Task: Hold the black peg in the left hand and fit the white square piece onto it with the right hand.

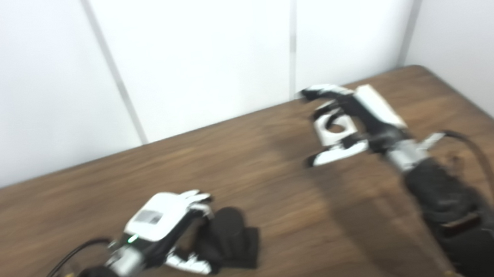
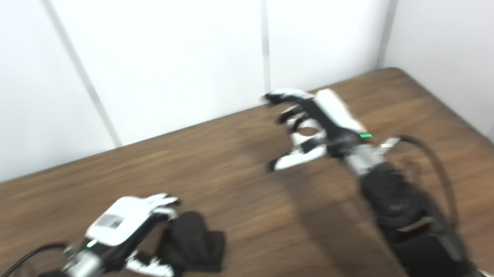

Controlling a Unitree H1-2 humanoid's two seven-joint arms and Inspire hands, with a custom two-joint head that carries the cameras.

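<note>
The black peg, a dark cylinder on a square base, rests on the brown table at the lower left. My left hand is against its left side, fingers over the top and thumb below. Blur hides whether the hand grips it. My right hand is raised above the table at the right, fingers open above the white square piece, which has a round hole. The same piece shows in the right eye view, with the peg beside my left hand.
White wall panels stand behind the table's far edge. The table's right edge runs close to my right arm. Cables hang off both forearms. Bare wood lies between the two hands.
</note>
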